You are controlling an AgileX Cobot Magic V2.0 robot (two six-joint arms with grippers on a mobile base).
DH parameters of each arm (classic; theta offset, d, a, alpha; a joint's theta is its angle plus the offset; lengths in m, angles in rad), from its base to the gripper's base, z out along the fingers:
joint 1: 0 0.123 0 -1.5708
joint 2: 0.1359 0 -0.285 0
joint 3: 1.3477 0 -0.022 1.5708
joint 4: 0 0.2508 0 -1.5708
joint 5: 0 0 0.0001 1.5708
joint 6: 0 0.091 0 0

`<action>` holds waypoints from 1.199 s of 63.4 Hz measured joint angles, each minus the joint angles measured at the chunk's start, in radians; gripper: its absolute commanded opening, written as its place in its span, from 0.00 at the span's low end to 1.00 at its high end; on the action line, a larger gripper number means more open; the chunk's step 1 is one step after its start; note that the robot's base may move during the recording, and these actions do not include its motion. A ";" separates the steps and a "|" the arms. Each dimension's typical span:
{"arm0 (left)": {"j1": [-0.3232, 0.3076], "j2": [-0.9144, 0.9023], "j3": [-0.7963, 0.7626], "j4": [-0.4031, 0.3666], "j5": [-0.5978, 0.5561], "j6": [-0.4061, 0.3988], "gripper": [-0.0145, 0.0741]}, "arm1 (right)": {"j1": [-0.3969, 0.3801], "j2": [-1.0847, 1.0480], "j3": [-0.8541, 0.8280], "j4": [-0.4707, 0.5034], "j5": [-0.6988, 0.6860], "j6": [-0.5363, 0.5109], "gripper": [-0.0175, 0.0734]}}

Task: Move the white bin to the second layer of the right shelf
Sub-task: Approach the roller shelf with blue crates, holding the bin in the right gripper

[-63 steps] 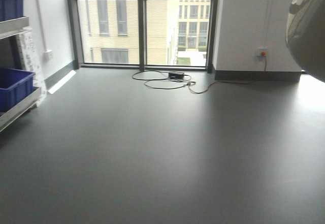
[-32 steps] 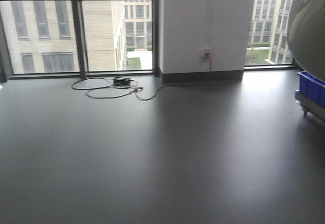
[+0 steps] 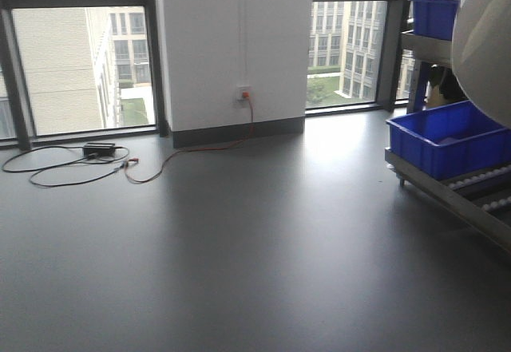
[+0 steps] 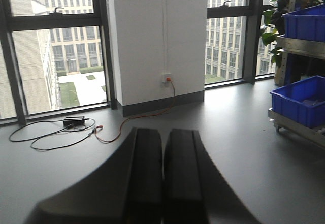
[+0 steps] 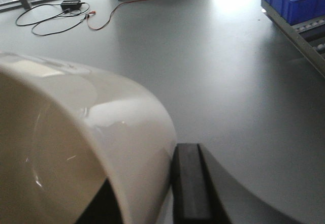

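Daylight from the windows (image 3: 80, 65) glares on the grey floor (image 3: 239, 248); close objects blur.

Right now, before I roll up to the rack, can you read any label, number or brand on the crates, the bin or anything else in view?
No text can be read in any view.
white bin: plain wall, no print showing.
blue crates: plain faces, no labels visible.
wall socket and black box on the floor: too small to show any marking.

Front and left-wrist views forward over floor (image 3: 239, 248), right-wrist downward; blue crate (image 3: 447, 140) in all.
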 measured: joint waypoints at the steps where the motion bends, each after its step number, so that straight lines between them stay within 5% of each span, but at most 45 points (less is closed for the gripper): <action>1: 0.000 0.000 0.000 0.000 0.000 0.000 0.26 | 0.000 0.000 0.000 0.000 0.000 0.000 0.25; 76: 0.000 0.000 0.000 0.000 0.000 0.000 0.26 | 0.000 0.000 0.000 0.000 0.000 0.000 0.25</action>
